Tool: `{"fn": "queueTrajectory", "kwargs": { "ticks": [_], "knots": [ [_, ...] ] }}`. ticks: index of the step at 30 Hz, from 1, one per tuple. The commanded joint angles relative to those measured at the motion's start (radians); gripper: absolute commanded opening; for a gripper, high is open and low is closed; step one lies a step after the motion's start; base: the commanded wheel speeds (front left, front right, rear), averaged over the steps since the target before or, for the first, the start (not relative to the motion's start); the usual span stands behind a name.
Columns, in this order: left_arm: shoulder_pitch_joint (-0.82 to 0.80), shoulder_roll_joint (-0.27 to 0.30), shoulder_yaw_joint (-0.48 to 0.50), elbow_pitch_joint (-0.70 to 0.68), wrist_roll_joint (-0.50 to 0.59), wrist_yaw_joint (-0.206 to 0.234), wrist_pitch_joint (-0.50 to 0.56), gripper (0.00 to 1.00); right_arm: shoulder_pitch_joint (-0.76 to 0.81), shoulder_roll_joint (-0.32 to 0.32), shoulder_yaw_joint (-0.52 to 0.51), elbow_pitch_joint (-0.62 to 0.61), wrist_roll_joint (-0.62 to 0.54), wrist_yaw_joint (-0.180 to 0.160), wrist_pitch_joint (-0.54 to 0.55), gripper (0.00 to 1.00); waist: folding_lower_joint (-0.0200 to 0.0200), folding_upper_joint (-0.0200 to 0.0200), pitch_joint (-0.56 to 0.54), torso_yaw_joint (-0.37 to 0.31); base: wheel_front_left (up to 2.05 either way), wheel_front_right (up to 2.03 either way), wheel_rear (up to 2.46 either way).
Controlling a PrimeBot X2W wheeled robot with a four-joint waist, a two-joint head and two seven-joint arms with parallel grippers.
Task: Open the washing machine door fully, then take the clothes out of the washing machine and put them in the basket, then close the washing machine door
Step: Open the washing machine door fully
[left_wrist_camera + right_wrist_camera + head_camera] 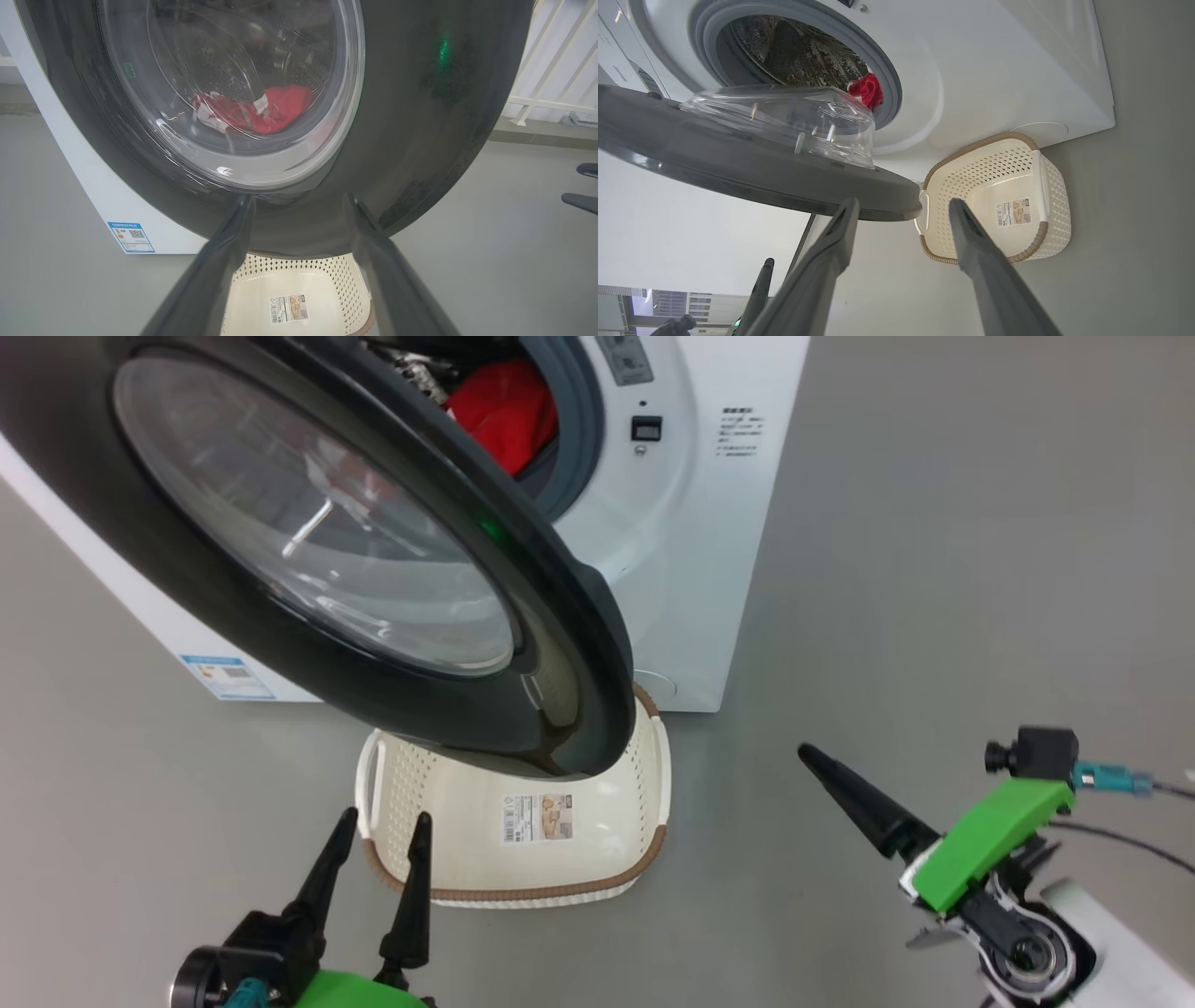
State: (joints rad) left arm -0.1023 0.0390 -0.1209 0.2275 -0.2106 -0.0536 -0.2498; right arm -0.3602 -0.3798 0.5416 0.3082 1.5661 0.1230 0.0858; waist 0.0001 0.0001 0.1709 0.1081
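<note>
The washing machine (691, 569) stands with its door (448, 700) swung partly out over the basket (448, 803) on the floor. Red clothes (504, 415) lie in the drum, and the left wrist view shows them (280, 109) through the door's glass. My left gripper (378, 826) is open, low in front of the basket, pointing at the door's black rim (420, 116). To the right of the door, off it, my right gripper (902, 205) is open with nothing held. In the right wrist view the door (761, 172) is edge-on, beside the basket (971, 186).
Grey floor (934, 569) spreads to the right of the machine and around the basket. A blue label (227, 677) sits low on the machine's side. A white railing (551, 56) stands behind on the right in the left wrist view.
</note>
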Motion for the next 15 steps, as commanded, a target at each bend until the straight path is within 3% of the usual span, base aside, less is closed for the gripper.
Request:
{"fn": "queueTrajectory", "kwargs": {
  "ticks": [1,7,15],
  "knots": [
    [0.004,0.011,0.042,-0.027,0.008,-0.002,-0.012,1.0,0.042,-0.013,0.003,-0.016,-0.002,0.008,-0.028,1.0,-0.0001,-0.0001,-0.016,-0.025,0.0,0.0,0.0],
    [0.016,0.011,0.053,-0.027,0.013,-0.003,-0.012,1.0,0.107,-0.015,-0.004,-0.001,-0.016,0.008,-0.094,1.0,-0.0001,-0.0001,-0.029,-0.047,0.0,0.0,0.0],
    [0.02,0.011,0.069,-0.026,0.016,-0.004,-0.012,1.0,0.166,-0.033,-0.017,0.029,-0.082,0.008,-0.267,1.0,-0.0001,-0.0001,-0.033,-0.068,0.0,0.0,0.0]
  ]
}}
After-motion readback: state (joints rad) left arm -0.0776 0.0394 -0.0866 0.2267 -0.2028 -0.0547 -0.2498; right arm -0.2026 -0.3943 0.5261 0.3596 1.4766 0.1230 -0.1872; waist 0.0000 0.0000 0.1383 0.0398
